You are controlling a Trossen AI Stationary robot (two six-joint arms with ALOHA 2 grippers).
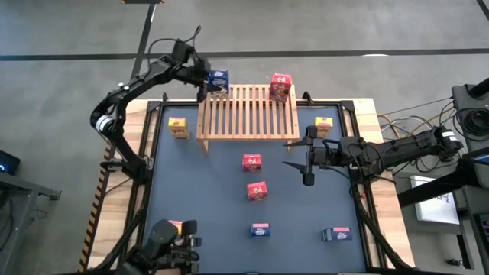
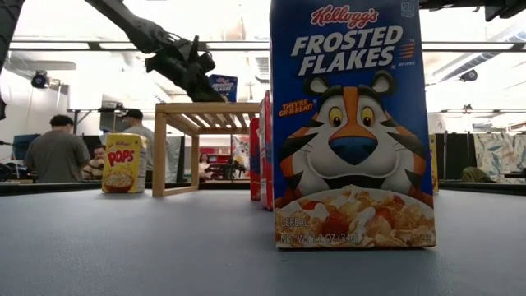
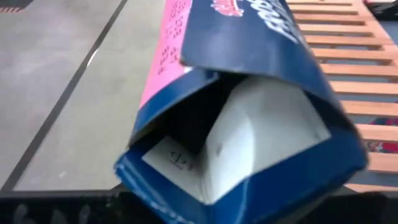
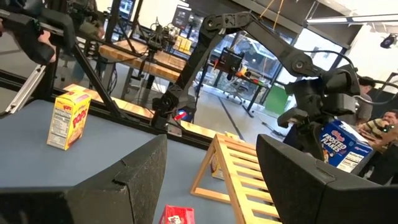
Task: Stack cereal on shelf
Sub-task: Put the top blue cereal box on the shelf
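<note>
Cereal box, blue point(image 1: 218, 80), clamped in left hand point(image 1: 205, 81) at the shelf's point(image 1: 248, 114) upper-left corner, upright; slats lie just right. Right hand point(image 1: 307, 155) apart, idle mid-frame.

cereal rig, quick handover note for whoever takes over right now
Left gripper: shut on a blue box at the shelf's far left corner, not yet released.
Right gripper: open, empty, over the table just in front of the shelf.
Done: one red box on the shelf's far right corner.
Left: three yellow, two red and two blue boxes on the table.
</note>
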